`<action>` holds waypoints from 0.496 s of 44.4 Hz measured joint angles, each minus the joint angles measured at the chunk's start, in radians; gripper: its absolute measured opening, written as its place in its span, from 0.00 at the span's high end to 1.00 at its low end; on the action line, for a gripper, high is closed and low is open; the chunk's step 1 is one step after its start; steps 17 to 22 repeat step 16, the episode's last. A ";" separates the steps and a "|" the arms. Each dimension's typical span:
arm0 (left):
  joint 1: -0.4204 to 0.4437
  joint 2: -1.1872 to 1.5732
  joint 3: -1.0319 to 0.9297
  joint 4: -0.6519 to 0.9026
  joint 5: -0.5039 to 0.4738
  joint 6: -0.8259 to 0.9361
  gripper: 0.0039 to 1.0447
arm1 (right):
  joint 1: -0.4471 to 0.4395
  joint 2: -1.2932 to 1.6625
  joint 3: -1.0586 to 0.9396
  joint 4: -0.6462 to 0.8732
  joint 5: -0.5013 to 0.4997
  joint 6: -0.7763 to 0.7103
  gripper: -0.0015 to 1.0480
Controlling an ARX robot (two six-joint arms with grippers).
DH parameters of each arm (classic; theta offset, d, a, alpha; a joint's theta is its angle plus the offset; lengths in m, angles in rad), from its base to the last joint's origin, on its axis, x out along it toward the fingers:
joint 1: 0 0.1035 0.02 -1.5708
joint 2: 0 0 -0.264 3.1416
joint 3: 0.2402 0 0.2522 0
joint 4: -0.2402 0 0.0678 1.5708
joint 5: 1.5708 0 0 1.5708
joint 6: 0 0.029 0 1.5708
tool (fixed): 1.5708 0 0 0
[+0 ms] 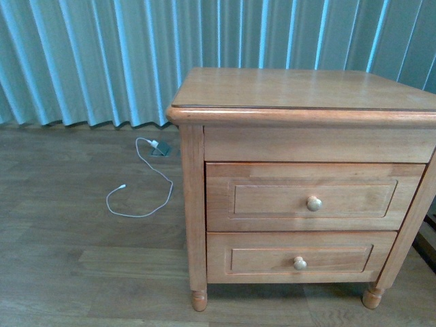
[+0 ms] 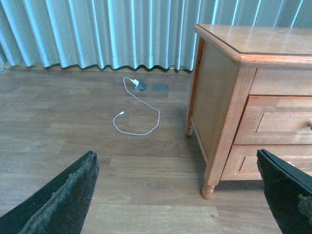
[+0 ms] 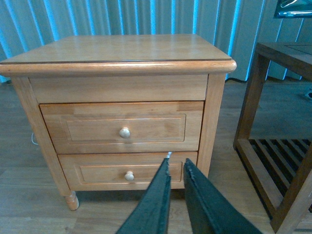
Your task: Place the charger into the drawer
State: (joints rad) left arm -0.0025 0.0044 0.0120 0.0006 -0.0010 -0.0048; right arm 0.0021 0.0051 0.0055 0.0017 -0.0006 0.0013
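Two grippers to log. Right gripper [image 3: 176, 168]: fingers nearly pressed together, a thin slit between them, holding nothing; it hangs in front of the nightstand [image 3: 117, 51], tips level with the lower, shorter drawer [image 3: 127, 170]. Left gripper [image 2: 178, 195]: fingers spread wide, empty, over the floor [image 2: 73, 126] beside the nightstand's left side panel.

Target drawer [image 1: 304, 196], the taller upper one, sits fully closed, its round pale knob [image 1: 314, 203] untouched. Shorter drawer below it is also closed.

Charger: visible in the front and left wrist views. Nightstand top is bare wood in the front and right wrist views. On the floor left of the nightstand, near the curtain [image 1: 88, 61], lies only a thin white cable [image 1: 146, 197] with a small plug [image 1: 155, 144] at a floor socket plate; that is the charger.

Step in hand, by my reading: the very start, nothing opened, nothing picked up. Next move likely calls for the right gripper to part its fingers, rise to the upper knob, close on it and pull straight out. Charger is already located before any pick; its position can be told from here.
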 joint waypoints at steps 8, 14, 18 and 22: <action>0.000 0.000 0.000 0.000 0.000 0.000 0.06 | 0.000 0.000 0.000 0.000 0.000 0.000 0.60; 0.000 0.000 0.000 0.000 0.000 0.000 0.06 | 0.000 0.000 0.000 0.000 0.000 0.000 0.40; 0.000 0.000 0.000 0.000 0.000 0.000 0.06 | 0.000 0.000 0.000 0.000 0.000 0.000 0.33; 0.000 0.000 0.000 0.000 0.000 0.000 0.06 | 0.000 0.000 0.000 0.000 0.000 0.000 0.33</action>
